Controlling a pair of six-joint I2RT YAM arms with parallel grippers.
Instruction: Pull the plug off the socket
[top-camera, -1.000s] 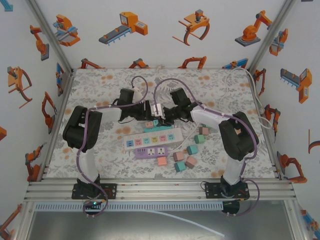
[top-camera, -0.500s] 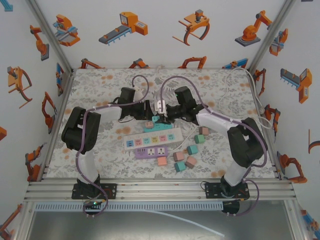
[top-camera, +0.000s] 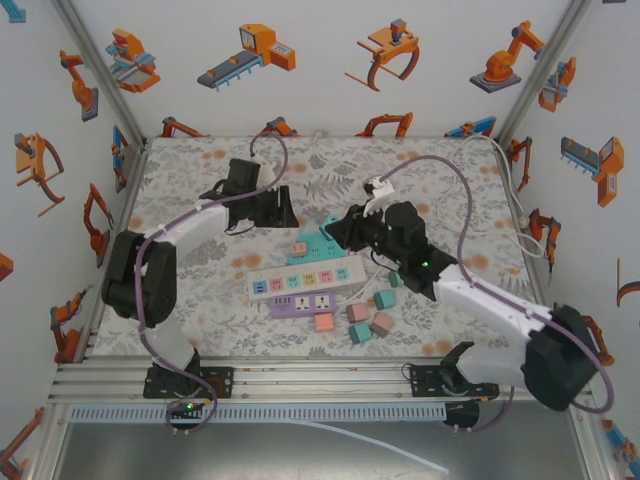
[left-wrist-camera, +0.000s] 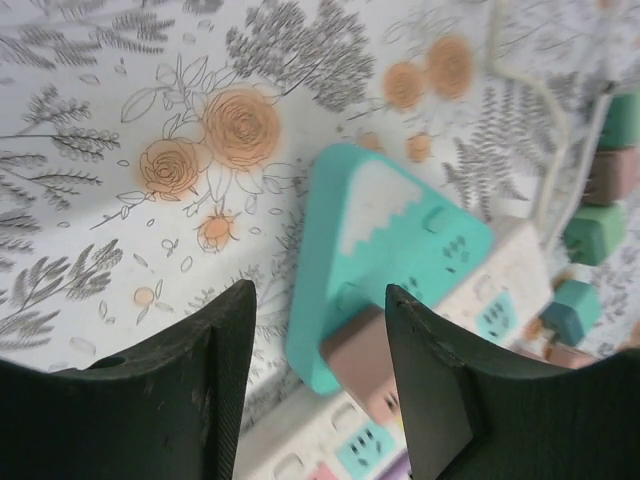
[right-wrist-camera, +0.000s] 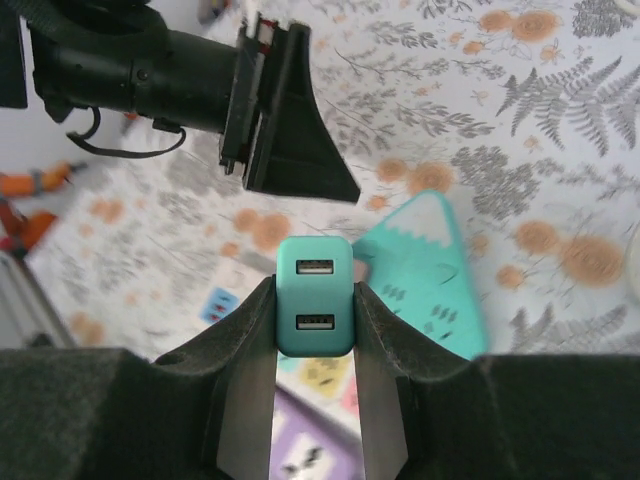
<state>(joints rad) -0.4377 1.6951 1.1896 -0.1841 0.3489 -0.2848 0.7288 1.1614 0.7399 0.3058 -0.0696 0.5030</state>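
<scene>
Since a second ago your two arms have parted: they met over the socket then, and now the left gripper (top-camera: 272, 208) has drawn back toward the far left of the table (top-camera: 200, 300) while the right arm has risen and swung out long across the near right side. You have the right gripper (right-wrist-camera: 314, 290) clamped on the plug (right-wrist-camera: 314, 300), a small teal block with two slots on its face. It is pinched at its sides between the two fingers (right-wrist-camera: 245, 370) and stands up past their tips. The plug is off the socket (right-wrist-camera: 425, 270), which is the teal triangle with a white jagged top. It lies flat on the flowered mat, just beyond the right fingers and a little to their right. From the right wrist you also see the left gripper further out past the fingertips and to their left, well apart from the plug. Your left fingers (left-wrist-camera: 215, 380) stand apart with nothing between them. The socket lies ahead of their tips, nearer the right-hand finger than the left. A pink block (left-wrist-camera: 365, 365) sits against the socket's near edge, close by the right-hand finger. A white power strip (left-wrist-camera: 510, 280) runs along past that finger on the near side of the socket. In the top view the white strip (top-camera: 305, 272) lies near the right fingers on their near side, with a purple strip (top-camera: 310, 303) just beside it.
</scene>
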